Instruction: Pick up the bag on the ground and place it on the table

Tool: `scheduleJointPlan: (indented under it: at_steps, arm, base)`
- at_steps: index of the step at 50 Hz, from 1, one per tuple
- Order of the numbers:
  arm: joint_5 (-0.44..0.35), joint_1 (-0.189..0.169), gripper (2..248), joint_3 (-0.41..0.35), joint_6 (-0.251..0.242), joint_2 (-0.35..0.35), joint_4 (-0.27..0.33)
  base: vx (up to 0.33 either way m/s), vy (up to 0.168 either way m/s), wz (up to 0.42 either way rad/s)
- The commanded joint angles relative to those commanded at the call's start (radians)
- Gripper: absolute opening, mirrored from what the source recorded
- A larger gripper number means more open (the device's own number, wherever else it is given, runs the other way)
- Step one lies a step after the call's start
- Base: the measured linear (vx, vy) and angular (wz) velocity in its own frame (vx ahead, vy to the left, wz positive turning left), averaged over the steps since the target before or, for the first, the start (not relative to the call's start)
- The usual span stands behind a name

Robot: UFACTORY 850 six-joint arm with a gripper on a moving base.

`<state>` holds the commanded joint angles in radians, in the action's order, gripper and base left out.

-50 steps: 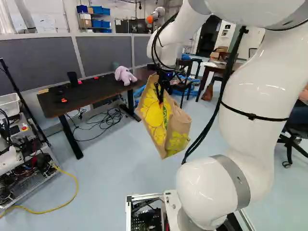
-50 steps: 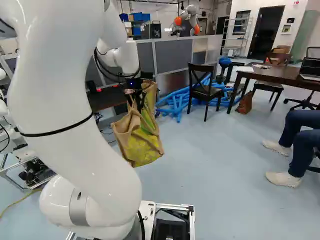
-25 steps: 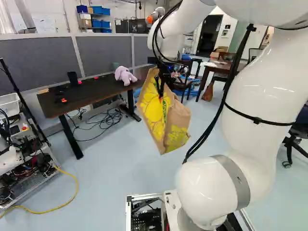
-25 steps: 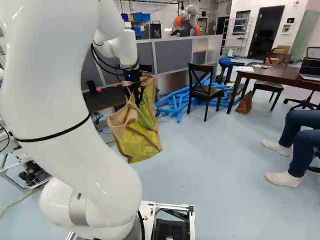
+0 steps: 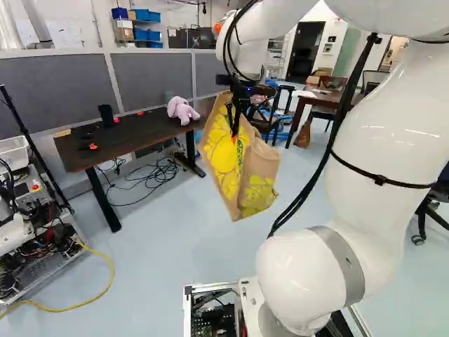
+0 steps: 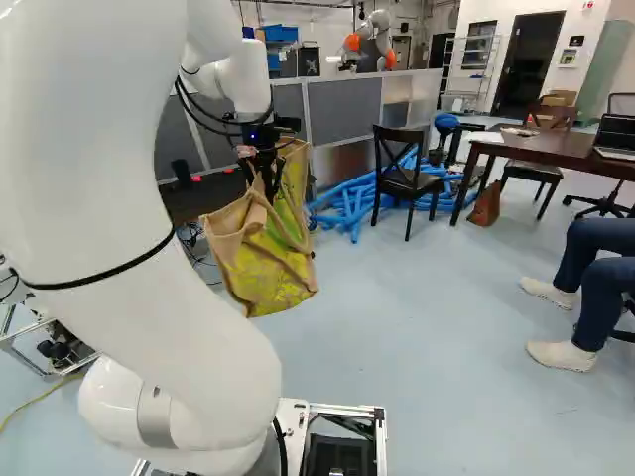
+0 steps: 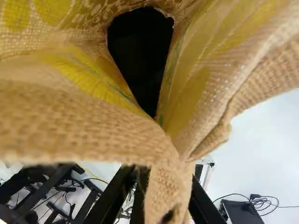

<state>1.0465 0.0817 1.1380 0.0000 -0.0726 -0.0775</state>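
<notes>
a woven tan bag with yellow print (image 5: 228, 175) hangs tilted in the air above the pale floor, carried by the black gripper (image 7: 163, 179). the gripper's fingers are drawn in close on a folded strip of cloth at the bag's rim, one finger on each side. the pick-up part of the task looks done; carrying the bag across, setting it down and letting go remain. the likely goal is the dark counter (image 5: 133, 133) at the left of the left base view. the bag is out past its right-hand end and not resting on it, and its lower part hangs below the level of the top, so it probably needs raising as well as moving over. a lilac plush toy (image 5: 182, 111) lies on the counter near that end and could be knocked by the swinging bag. the bag's mouth gapes in the wrist view, showing yellow-patterned sides around a black hollow (image 7: 140, 51); whether that is shadow or something inside cannot be told. a black cup-like container (image 5: 106, 114) stands upright further along the counter, its inside hidden. a white bin (image 5: 14, 151) sits at the left base view's left edge, its contents unclear.
</notes>
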Motion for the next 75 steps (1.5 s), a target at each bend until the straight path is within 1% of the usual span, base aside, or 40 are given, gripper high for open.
scheduleJointPlan:
  at_steps: [24,45,75]
  arm:
    - [0.002,0.0,21,0.001,0.0,0.0,0.0]
    - [0.002,0.0,21,0.001,0.0,0.0,0.0]
    - [0.002,0.0,21,0.001,0.0,0.0,0.0]
  base:
    - [0.001,0.0,0.0]
    - [0.066,-0.01,0.001]
    - [0.173,-0.045,0.028]
